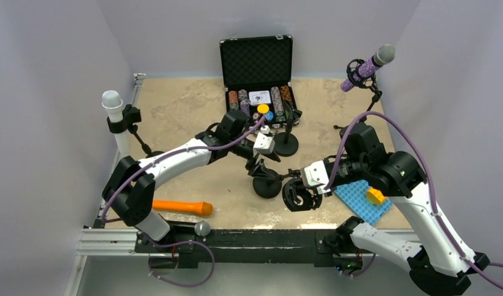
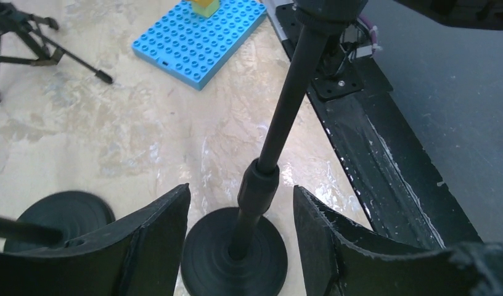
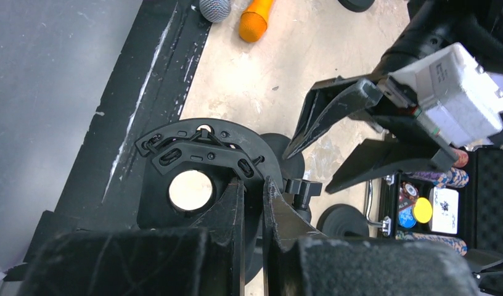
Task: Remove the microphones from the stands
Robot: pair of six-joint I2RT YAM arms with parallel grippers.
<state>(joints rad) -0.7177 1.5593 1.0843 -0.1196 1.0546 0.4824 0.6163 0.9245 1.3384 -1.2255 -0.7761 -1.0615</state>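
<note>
A black stand with a round base (image 1: 267, 187) and a thin pole (image 2: 280, 123) stands mid-table. Its ring-shaped shock mount (image 3: 200, 145) holds no microphone. My right gripper (image 3: 253, 182) is shut on the mount's rim; in the top view it (image 1: 296, 190) is right of the base. My left gripper (image 2: 241, 188) is open, its jaws on either side of the lower pole without touching it, and it also shows in the top view (image 1: 261, 163). An orange microphone (image 1: 181, 207) lies on the table at the front left, with a grey mesh head (image 1: 203, 229) near it.
A white microphone (image 1: 113, 105) sits in a stand at the left and a purple one (image 1: 366, 68) in a tripod stand at the back right. An open chip case (image 1: 256, 68) stands at the back, another black stand (image 1: 286, 145) before it. A blue baseplate (image 1: 363, 200) lies at the right.
</note>
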